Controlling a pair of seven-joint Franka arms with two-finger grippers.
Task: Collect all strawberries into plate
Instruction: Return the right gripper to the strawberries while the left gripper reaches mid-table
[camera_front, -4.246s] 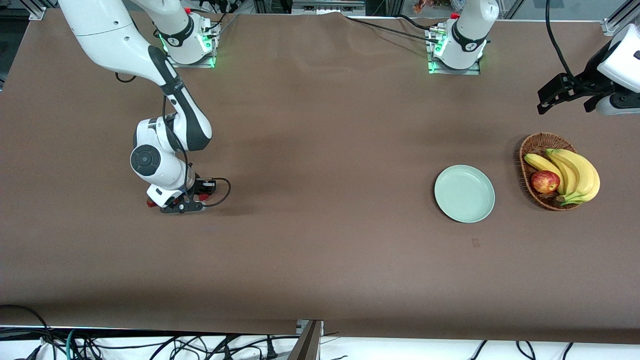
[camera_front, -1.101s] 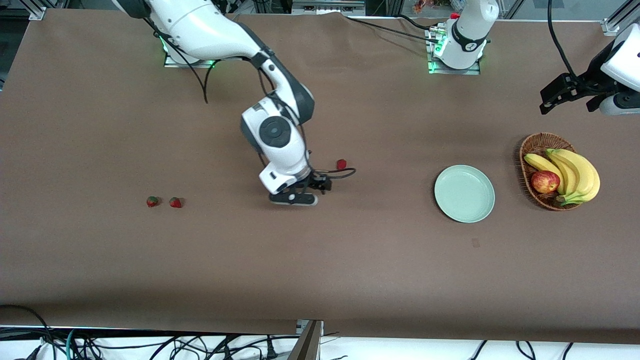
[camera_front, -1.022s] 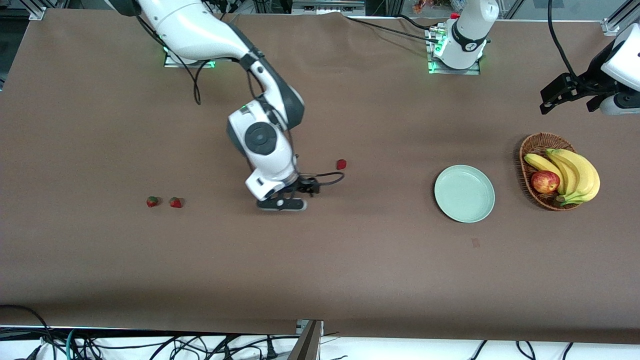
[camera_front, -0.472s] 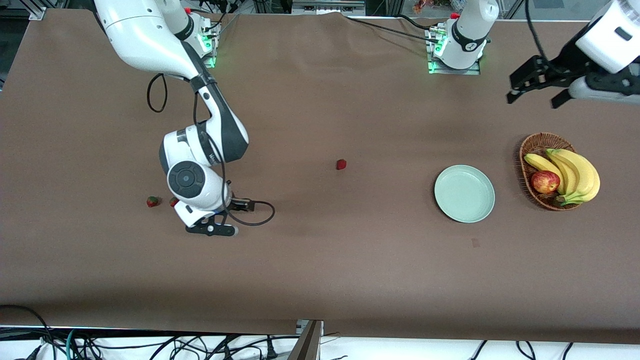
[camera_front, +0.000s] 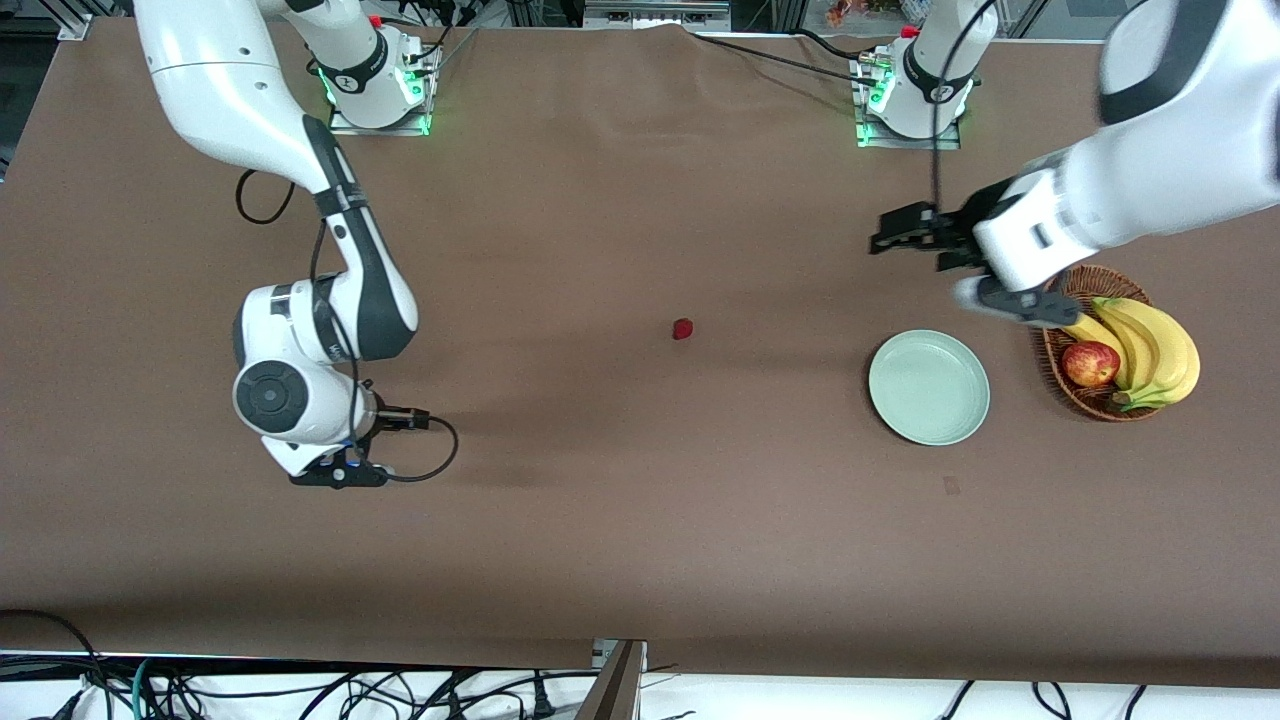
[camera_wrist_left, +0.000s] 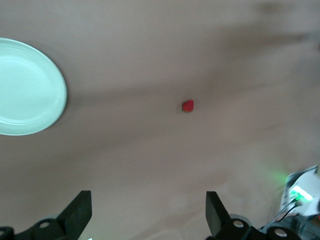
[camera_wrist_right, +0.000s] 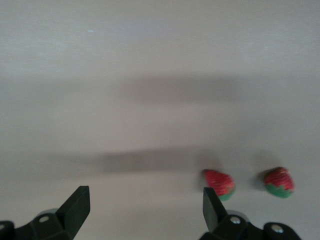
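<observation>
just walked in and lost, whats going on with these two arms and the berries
Neither arm holds anything right now. The right claw is open over the table at the right arm's end, with two strawberries lying just by it. The left claw is open too, up over the table near the plate. A third strawberry lies alone mid-table. The plate has no berries in it, and the basket of bananas and an apple sits beside it.

The right claw (camera_wrist_right: 142, 210) hung above the bare brown tabletop (camera_wrist_right: 150, 75), its two dark fingers (camera_wrist_right: 75, 202) spread wide apart; two strawberries (camera_wrist_right: 219, 183) (camera_wrist_right: 279, 182) lay side by side, apart, green caps showing; one sat just beside a fingertip.
</observation>
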